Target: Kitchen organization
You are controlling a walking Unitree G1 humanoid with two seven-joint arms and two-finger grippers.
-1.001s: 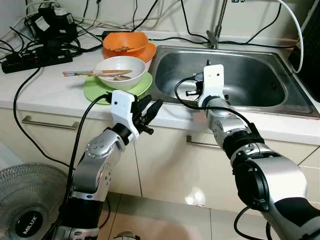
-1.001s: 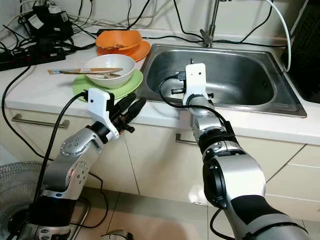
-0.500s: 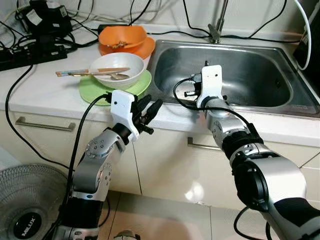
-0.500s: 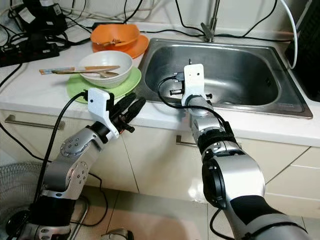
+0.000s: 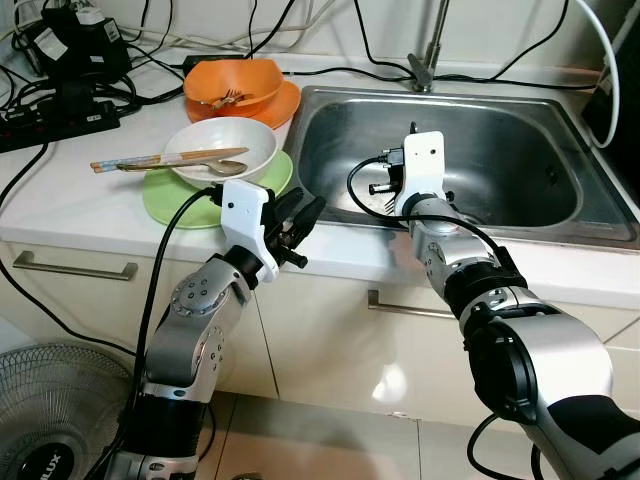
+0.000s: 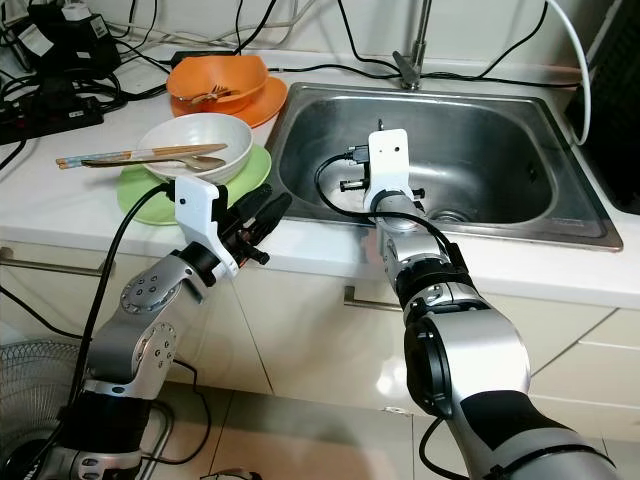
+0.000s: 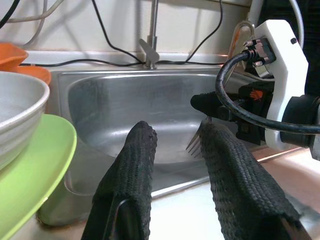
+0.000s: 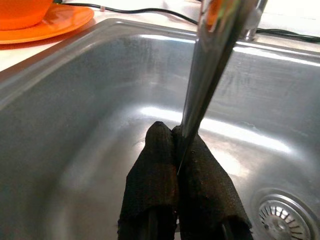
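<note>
The right end effector point(image 8: 176, 150) hung over the sink point(image 5: 560, 215) with its fingers pinched shut on a fork point(image 7: 196, 142), tines down above the basin. The thin, slick handle could have twisted or slipped from so narrow a pinch and clattered toward the drain point(image 8: 285, 215). The left end effector point(image 7: 175, 150) waited open and empty at the table's front edge, just beside the green plate point(image 5: 165, 200); a careless swing there could have knocked the white bowl point(image 5: 222, 150) and chopsticks point(image 5: 140, 159).

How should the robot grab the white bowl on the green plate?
Probably by the rim, from above. The white bowl sits upright on the green plate, so its thin edge fits between two fingers. Take the side nearest the sink, because chopsticks and a spoon lie across its other side.
</note>
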